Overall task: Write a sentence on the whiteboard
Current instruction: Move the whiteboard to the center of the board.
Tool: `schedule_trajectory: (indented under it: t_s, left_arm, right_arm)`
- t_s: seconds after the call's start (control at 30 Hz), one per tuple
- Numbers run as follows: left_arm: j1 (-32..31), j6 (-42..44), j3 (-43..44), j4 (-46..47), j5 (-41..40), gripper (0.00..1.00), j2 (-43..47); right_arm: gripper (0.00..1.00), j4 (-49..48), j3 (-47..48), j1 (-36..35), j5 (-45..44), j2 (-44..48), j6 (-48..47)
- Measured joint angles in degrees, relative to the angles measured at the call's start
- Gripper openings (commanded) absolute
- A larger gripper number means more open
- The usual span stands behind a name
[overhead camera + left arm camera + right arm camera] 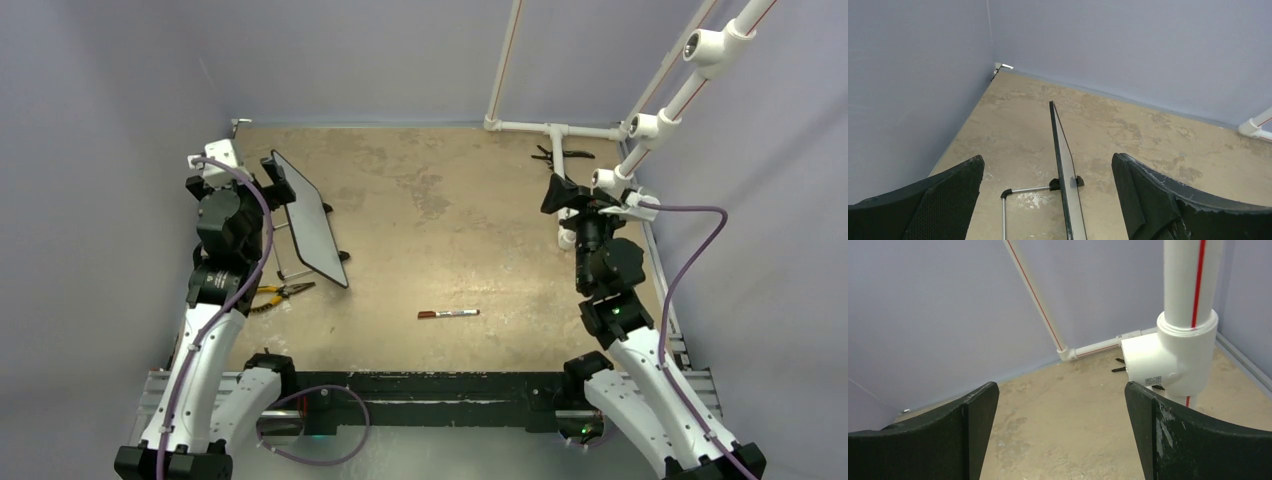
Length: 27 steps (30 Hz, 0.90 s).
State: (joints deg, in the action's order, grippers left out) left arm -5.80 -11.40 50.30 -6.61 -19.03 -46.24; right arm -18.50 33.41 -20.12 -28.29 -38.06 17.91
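Standing edge-on, the whiteboard [1070, 200] lies just ahead of the wide-open left pincer [1048, 160], untouched.

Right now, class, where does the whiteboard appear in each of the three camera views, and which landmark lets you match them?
Top external: the whiteboard stands left of centre, seen at an angle.
Left wrist: bottom centre, seen edge-on.
Right wrist: not in it.
Shared landmark: the white pipe frame, upper right from above, at the right edge in the left wrist view, large on the right in the right wrist view.
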Motion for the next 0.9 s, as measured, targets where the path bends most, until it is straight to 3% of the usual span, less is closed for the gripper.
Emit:
schedule_trajectory:
  t_s: [0.27, 0.43, 0.73, 0.9]
  left_arm:
    - [-0.02, -0.42, 2.86, -1.31, -0.26, 0.99, -1.11]
    - [-0.02, -1.07, 4.07, -2.58, 1.4, 0.99, -2.84]
    - [0.02, -3.21, 12.11, -5.07, 7.06, 0.99, -11.67]
    - [0.22, -3.58, 12.11, -4.76, 9.75, 0.99, -13.09]
  right_arm:
    - [0.86, -1.05, 0.17, 0.0, 11.06, -1.27, -4.48]
    - [0.84, -1.64, 1.4, -1.42, 18.49, -5.64, -7.41]
    - [0.81, -4.15, 1.4, -15.32, 22.8, -12.57, -11.04]
    - [0.78, -8.59, 3.26, -18.64, 31.15, -24.02, -11.82]
